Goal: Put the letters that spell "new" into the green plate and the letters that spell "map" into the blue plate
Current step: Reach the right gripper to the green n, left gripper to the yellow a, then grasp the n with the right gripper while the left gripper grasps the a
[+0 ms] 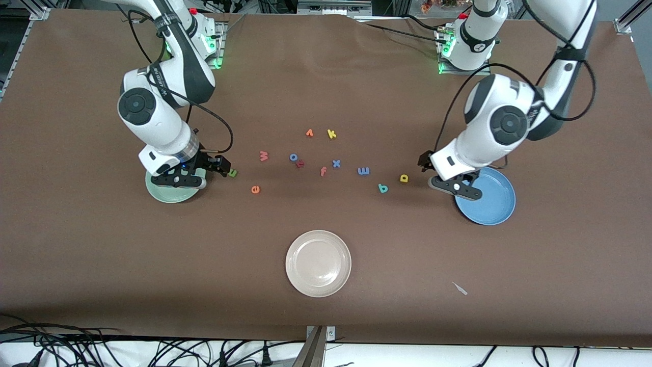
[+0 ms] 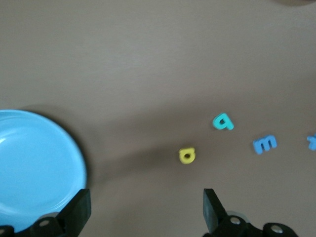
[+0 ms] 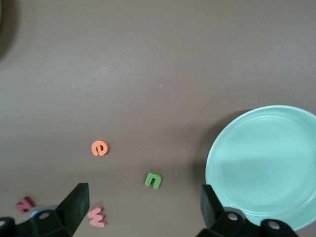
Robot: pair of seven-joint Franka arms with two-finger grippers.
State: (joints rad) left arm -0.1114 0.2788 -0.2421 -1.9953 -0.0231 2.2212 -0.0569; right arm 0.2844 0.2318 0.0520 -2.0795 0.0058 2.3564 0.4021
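**Sorting letters: both plates bare, both grippers spread**

Hovering my right gripper [image 1: 179,179] over the green plate [image 1: 165,194], fingers apart and holding nothing; n [image 1: 233,173], e [image 1: 255,189] and w [image 1: 263,155] lie on the table beside it, apparently the first picks. Left gripper [image 1: 455,185], likewise spread, hangs over the blue plate [image 1: 491,206]; a [image 1: 404,178], p [image 1: 383,188], m [image 1: 363,171] lie near. Twelve letters, three plates counting the cream plate [image 1: 318,263].

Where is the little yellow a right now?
The yellow a lies on the brown table, between the teal p and the blue plate, toward the left arm's end.
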